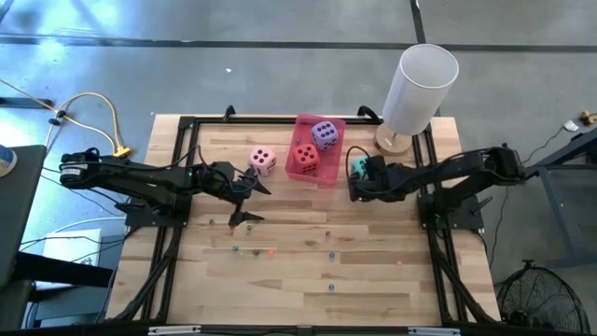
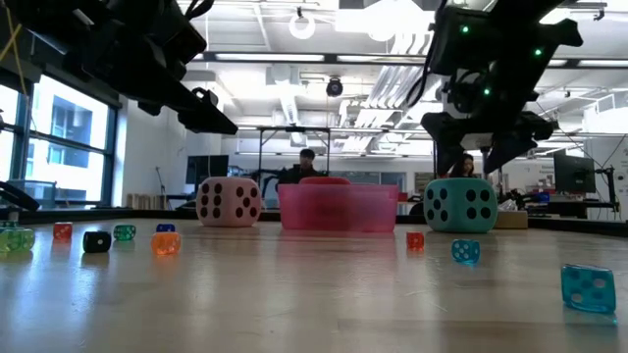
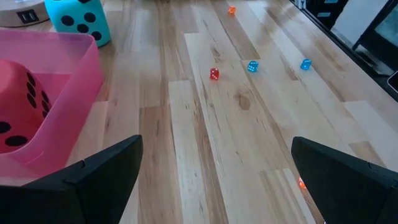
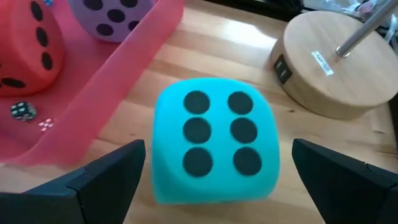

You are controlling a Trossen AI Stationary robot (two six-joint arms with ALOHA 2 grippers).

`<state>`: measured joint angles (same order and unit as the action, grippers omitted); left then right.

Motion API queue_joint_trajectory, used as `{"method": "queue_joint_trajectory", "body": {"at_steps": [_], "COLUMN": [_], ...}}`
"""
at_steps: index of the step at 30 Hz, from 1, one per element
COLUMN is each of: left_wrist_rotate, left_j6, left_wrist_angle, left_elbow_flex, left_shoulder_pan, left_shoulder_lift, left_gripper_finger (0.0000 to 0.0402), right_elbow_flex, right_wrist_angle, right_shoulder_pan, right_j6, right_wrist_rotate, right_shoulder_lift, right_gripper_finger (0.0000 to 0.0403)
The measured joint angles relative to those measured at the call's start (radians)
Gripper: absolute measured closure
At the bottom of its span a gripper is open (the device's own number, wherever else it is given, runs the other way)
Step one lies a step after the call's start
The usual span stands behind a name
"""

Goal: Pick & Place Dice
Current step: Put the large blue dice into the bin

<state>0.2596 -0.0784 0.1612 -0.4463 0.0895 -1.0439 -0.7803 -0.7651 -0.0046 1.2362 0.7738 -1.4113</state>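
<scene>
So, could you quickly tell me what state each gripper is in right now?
Left gripper: open, holding nothing, above the table.
Right gripper: open, holding nothing, poised over the teal die.

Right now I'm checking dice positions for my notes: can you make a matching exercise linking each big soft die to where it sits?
Things:
1. red soft die
2. pink soft die
3. teal soft die
4. purple soft die

Places:
A. on the table, under the open right gripper
B. in the pink translucent tray, toward the lamp
C. on the table, left of the tray
D. in the tray, nearer the bare table

Pairs: 1-D, 2-C, 3-A, 4-B
</scene>
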Motion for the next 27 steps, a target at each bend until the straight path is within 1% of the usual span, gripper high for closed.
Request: {"method": "queue_joint_trajectory", "body": {"at_steps": [2,4,11,21,23,27], "left_wrist_rotate": [0.0,0.0,0.0,0.0,0.0,-0.002], "left_j6": [0.0,0.0,0.0,0.0,0.0,0.0], "left_wrist_angle": [0.0,0.0,0.0,-0.006,-0.006,-0.005], "left_elbow_flex": [0.0,0.0,0.0,0.0,0.0,0.0], "left_shoulder_pan": [0.0,0.0,0.0,0.0,0.0,0.0], "left_shoulder_lift": [0.0,0.0,0.0,0.0,0.0,0.0], "left_gripper_finger": [0.0002,0.0002,0.0002,0.0002,0.0002,0.0002], "right_elbow_flex": [0.0,0.0,0.0,0.0,0.0,0.0], "right_wrist_angle": [0.007,0.026,0.123,0.125,0.135,0.141], "right_shoulder_pan": [-0.021,-0.045,-0.098,-0.122,-0.112,-0.099], "right_j6": [-0.013,-0.042,-0.182,-0.203,-0.238,-0.293], "right_wrist_rotate": [-0.006,-0.036,-0.119,-0.12,-0.118,-0.075], "right_shoulder_lift": [0.0,0.0,0.0,-0.006,-0.006,-0.006], "right_gripper_finger": [0.0003,0.0003,0.0003,0.0003,0.0003,0.0003]}}
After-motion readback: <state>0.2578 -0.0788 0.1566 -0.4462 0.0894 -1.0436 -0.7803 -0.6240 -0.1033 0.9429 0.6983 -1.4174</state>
